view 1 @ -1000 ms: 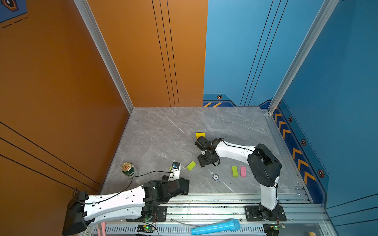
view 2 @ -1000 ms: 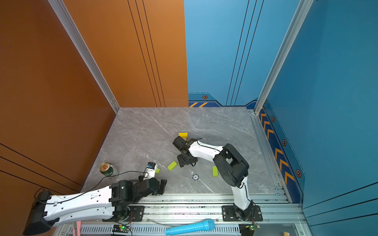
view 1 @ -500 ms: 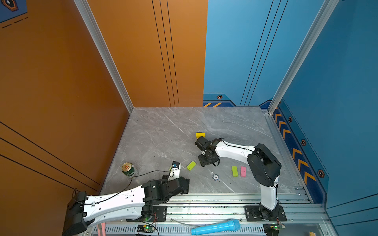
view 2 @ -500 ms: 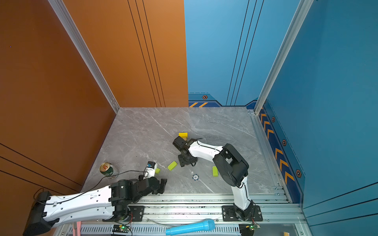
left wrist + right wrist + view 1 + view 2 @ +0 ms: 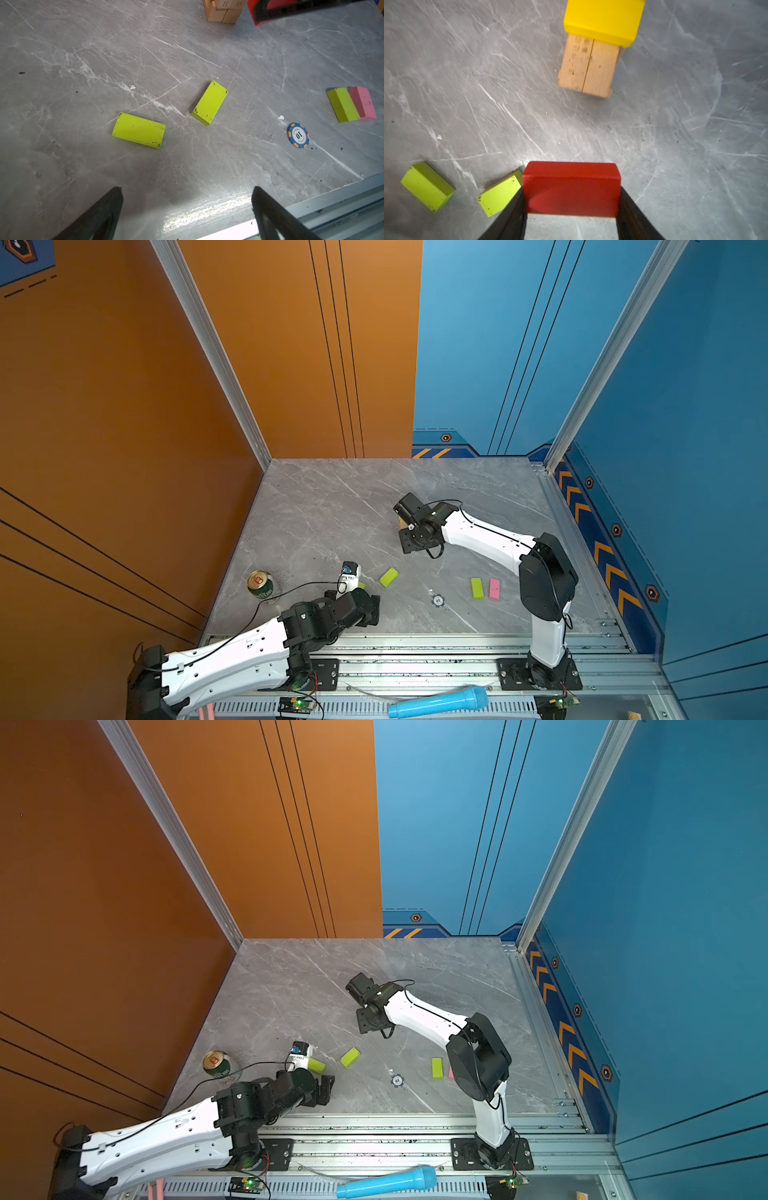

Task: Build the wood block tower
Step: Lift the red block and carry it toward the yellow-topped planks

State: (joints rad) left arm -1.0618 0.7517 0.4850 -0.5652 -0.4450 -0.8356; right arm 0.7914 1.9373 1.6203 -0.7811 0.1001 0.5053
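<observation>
The tower (image 5: 593,41) stands near the middle of the worktop (image 5: 332,510), well clear of the walls (image 5: 291,364) and the front rail (image 5: 457,643). It consists of two tan blocks (image 5: 575,64) side by side, long axes parallel, with a yellow block (image 5: 602,18) laid crosswise on top. The right pincer (image 5: 572,199) pinches a red block (image 5: 572,182) by its ends, long axis running jaw to jaw, with bare worktop between it and the tower. Two lime green blocks (image 5: 139,130) lie flat and apart before the left pincer (image 5: 187,188), which is spread wide and holds nothing. A green block (image 5: 342,105) and a pink block (image 5: 362,102) lie slightly apart, parallel.
</observation>
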